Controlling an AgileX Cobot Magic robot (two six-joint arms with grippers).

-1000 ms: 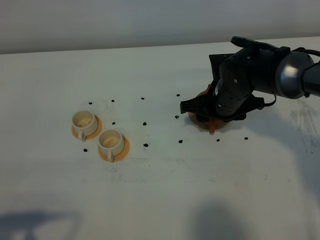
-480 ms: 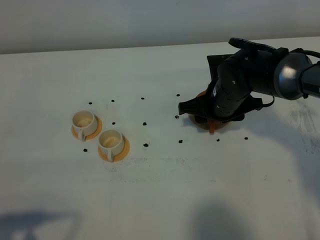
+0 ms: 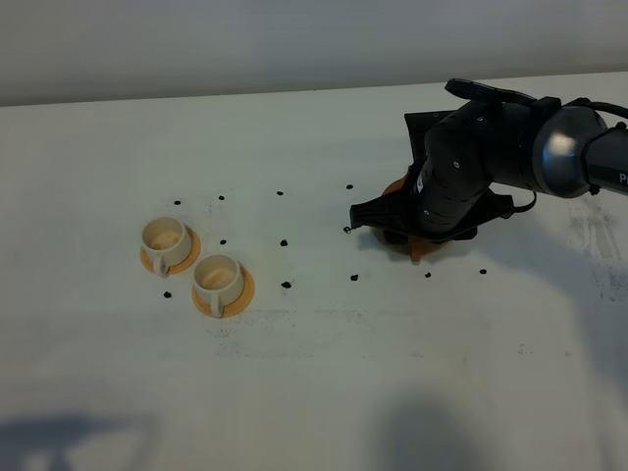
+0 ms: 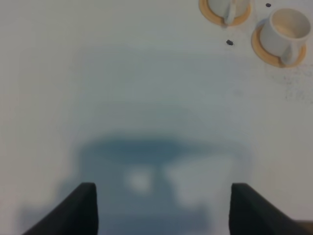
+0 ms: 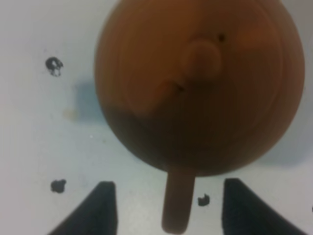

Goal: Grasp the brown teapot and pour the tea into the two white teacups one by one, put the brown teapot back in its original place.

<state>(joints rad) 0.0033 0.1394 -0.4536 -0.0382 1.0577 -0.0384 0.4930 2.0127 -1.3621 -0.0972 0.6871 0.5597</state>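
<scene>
The brown teapot (image 5: 200, 88) fills the right wrist view, seen from above with its knobbed lid. Its straight handle (image 5: 178, 203) points between the two fingertips of my right gripper (image 5: 168, 210), which is open with a gap on each side of the handle. In the high view the right arm (image 3: 461, 177) covers most of the teapot (image 3: 417, 249). The two white teacups (image 3: 164, 238) (image 3: 218, 277) stand on orange saucers at the left, well away. My left gripper (image 4: 164, 213) is open over bare table, with both teacups (image 4: 286, 28) far ahead. The original place is hidden.
Several small black marks (image 3: 285, 241) dot the white table (image 3: 314, 373) between the teacups and the teapot. Scuffed grey smudges (image 3: 599, 231) lie at the right edge. Arm shadows fall along the near edge.
The right arm has crept slightly toward the near left over the teapot, hiding more of it. The teacups have not moved.
</scene>
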